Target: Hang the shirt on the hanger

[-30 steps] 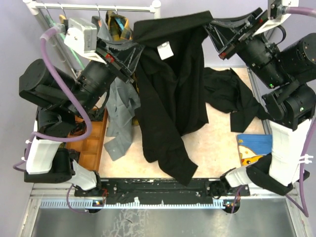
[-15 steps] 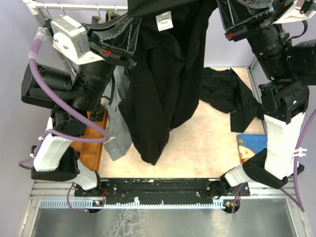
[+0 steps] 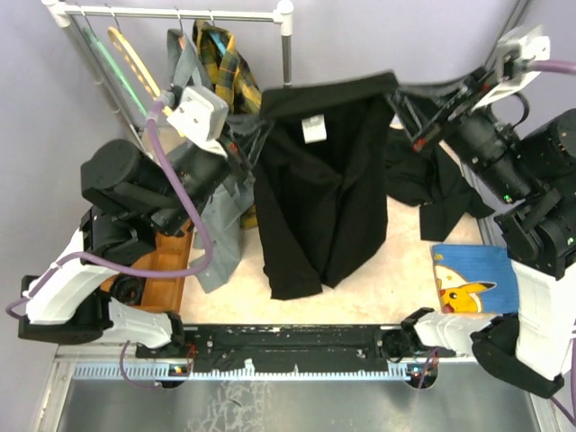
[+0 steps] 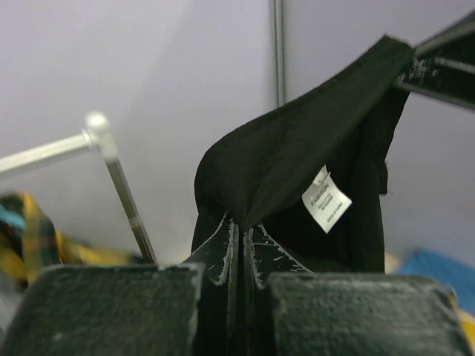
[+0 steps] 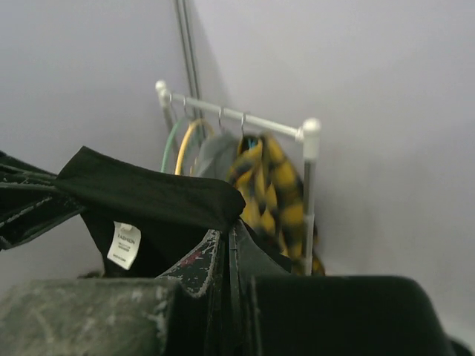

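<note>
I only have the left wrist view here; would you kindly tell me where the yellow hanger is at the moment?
Observer: The yellow hanger hangs bare on the rail, near its left end.
Operator: Thank you. Does the other arm have the shirt too?
Observer: Yes. The right claw is shut on the far shoulder of the shirt, which hangs spread between it and the left claw.
Operator: Is anything lying on the table nearby?
Observer: Another black garment lies crumpled on the table, beside the shirt under the right arm.
</note>
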Available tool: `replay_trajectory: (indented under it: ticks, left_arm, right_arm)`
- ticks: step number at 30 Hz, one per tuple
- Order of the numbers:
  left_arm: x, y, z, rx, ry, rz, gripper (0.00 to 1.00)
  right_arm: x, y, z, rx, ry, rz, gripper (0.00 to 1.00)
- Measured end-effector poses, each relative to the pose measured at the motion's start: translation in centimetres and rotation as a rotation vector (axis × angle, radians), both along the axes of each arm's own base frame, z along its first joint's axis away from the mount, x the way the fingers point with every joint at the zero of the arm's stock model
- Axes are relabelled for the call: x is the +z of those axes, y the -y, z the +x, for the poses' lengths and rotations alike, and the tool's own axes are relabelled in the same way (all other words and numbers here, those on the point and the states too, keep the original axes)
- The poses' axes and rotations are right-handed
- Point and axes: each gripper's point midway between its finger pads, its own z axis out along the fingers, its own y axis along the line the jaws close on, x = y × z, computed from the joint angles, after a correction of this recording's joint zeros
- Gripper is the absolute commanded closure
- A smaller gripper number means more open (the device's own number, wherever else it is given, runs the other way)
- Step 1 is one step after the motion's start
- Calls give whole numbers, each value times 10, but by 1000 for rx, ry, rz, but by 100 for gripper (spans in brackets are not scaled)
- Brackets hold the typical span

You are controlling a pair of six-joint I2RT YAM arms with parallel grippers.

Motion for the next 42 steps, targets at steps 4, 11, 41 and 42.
replay_trajectory:
  ticks: [4,11,41,42]
  left_arm:
    - [-64,0,-8,-55,-199,76,100]
    - [-207,0,-17,-67,-594,235,100]
    - [-457,-15,-6,-54,-1165,464,12]
    - [-454,-18,-6,-44,-1157,458,3]
  right_arm:
    - [-60,-3,-8,41,-220,-74,100]
    - [-186,-16,-11,101,-621,-220,100]
    - [-450,22,17,-233,-1032,-380,1]
    - [-447,25,17,-247,-1023,-364,1]
